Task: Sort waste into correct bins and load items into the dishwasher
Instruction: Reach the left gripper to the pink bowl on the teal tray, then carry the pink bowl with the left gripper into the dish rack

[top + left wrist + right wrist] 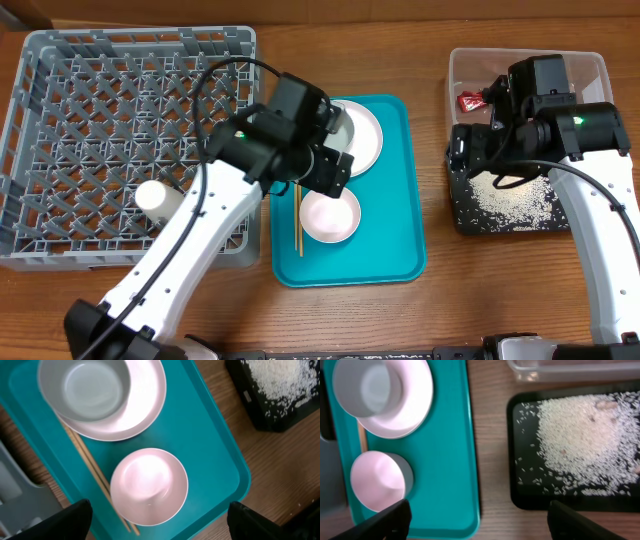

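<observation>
The grey dish rack stands at the left with a small white cup in it. The teal tray holds the white plate with the pale grey bowl on it, the pinkish-white bowl and the chopsticks. My left gripper is open and empty above the plate and the pinkish-white bowl. My right gripper is open and empty over the left edge of the black tray, which holds rice. The red wrapper lies in the clear tub. No white scrap shows.
Bare wooden table lies between the teal tray and the black tray. The clear tub's edge sits just behind the black tray. The dish rack's corner adjoins the teal tray.
</observation>
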`<state>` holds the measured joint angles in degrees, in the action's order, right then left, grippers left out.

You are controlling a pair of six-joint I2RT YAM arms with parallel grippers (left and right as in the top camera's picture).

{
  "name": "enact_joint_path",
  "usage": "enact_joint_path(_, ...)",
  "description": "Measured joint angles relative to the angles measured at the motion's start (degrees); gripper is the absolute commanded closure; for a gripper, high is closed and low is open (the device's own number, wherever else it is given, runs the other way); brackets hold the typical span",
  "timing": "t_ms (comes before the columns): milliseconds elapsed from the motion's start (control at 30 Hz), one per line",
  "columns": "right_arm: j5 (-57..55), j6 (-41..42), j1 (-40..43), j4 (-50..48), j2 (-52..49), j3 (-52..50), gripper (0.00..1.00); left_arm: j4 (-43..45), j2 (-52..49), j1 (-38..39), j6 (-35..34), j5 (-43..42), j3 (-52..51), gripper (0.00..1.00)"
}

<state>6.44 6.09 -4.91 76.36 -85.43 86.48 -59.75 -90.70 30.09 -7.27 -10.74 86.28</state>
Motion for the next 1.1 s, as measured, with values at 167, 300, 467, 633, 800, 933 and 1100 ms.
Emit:
enact_joint_path(167,-6.9,5.3,1.4,3.2,0.0,0.0,0.12,1.3,-6.1,8.5,0.0,2.1,0.0,0.14)
enact_joint_path(300,-8.4,6.5,2.0,3.4,0.0,0.0,0.11,2.4,-11.8,14.0,0.0,5.4,0.0,0.14)
enact_joint_path(467,-8.8,7.2,2.0,3.8,0.0,0.0,0.11,2.1,-20.6,18.8,0.4,7.6,0.0,0.33)
enact_joint_path(633,-8.8,7.2,2.0,3.9,0.0,0.0,0.11,-1.2,-25.9,19.0,0.5,8.7,0.0,0.67)
enact_joint_path(800,-8.8,7.2,2.0,3.8,0.0,0.0,0.11,-2.6,-27.3,19.0,0.3,10.2,0.0,0.96)
enact_joint_path(933,-8.8,7.2,2.0,3.8,0.0,0.0,0.11,-3.7,-27.3,19.0,0.0,12.0,0.5,0.96)
enact_joint_path(1100,-8.8,7.2,2.0,3.9,0.0,0.0,0.11,-9.0,-26.6,18.9,0.2,12.6,8.2,0.96)
